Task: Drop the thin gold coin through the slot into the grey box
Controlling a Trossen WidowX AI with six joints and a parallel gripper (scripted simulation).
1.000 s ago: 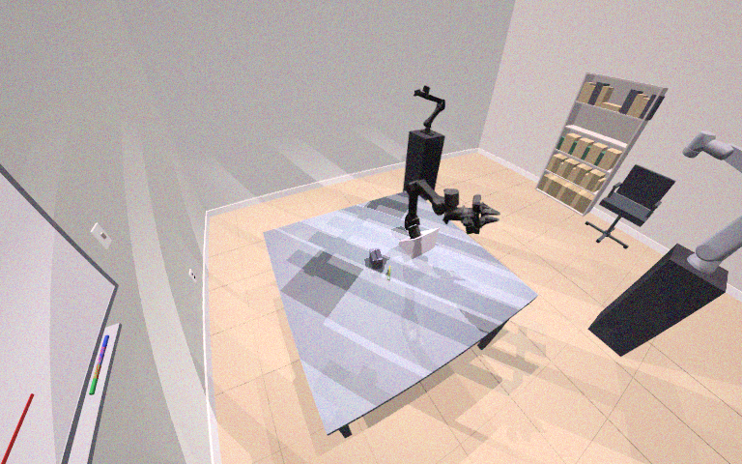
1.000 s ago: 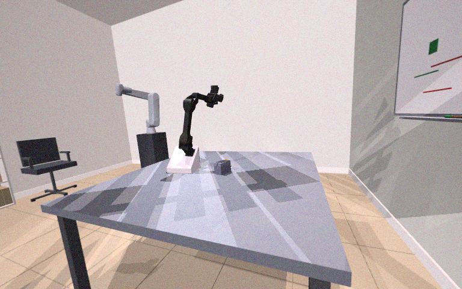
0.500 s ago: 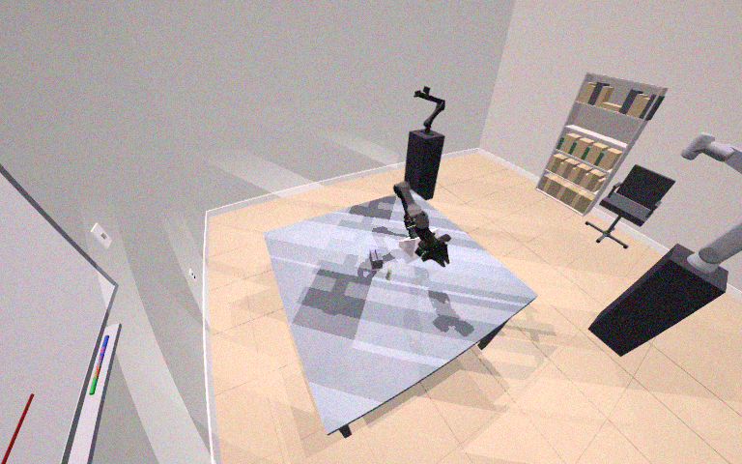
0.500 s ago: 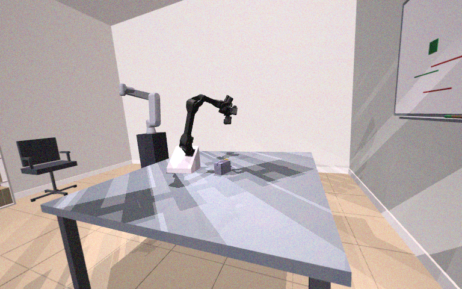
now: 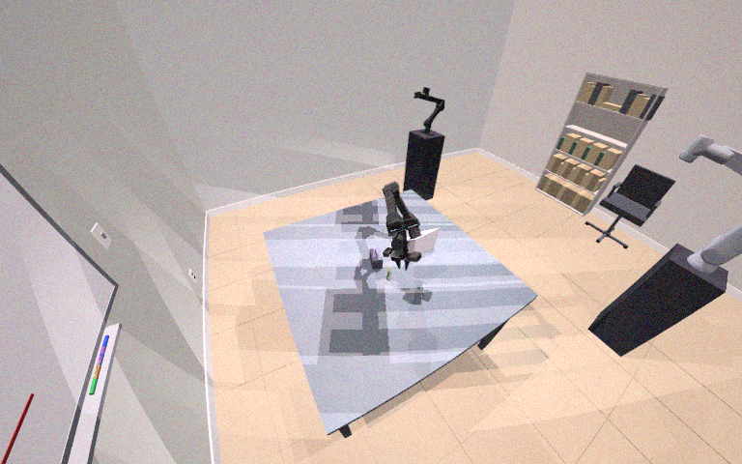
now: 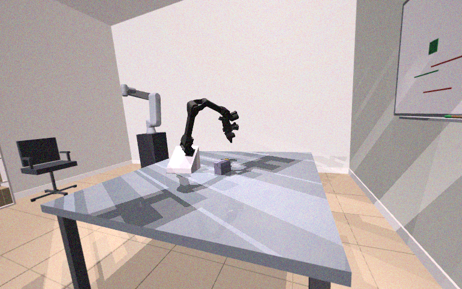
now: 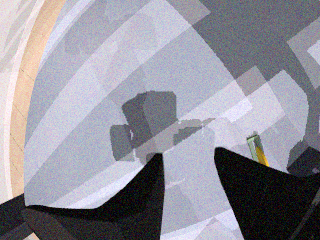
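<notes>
The gold coin (image 5: pixel 388 271) (image 6: pixel 227 159) (image 7: pixel 262 156) stands on edge in the dark-green holder (image 7: pixel 252 142), on the table. In the wrist view the right finger partly hides them. The grey box (image 5: pixel 375 259) (image 6: pixel 222 167) stands close to the holder, on its left in the top view; a dark part of it (image 7: pixel 303 159) shows at the wrist view's right edge. Its slot is too small to make out. My gripper (image 5: pixel 402 267) (image 6: pixel 231 141) (image 7: pixel 189 157) points down, partly open and empty, well above the table and off to one side of the coin.
The arm's white wedge base (image 5: pixel 425 242) (image 6: pixel 181 161) stands on the table (image 5: pixel 350 393) (image 6: pixel 258 218) behind the gripper. Arm shadows cross the table top. Two other arms on black pedestals (image 5: pixel 423 163) (image 5: pixel 637 301), a chair (image 5: pixel 637 191) and a bookshelf stand away from the table.
</notes>
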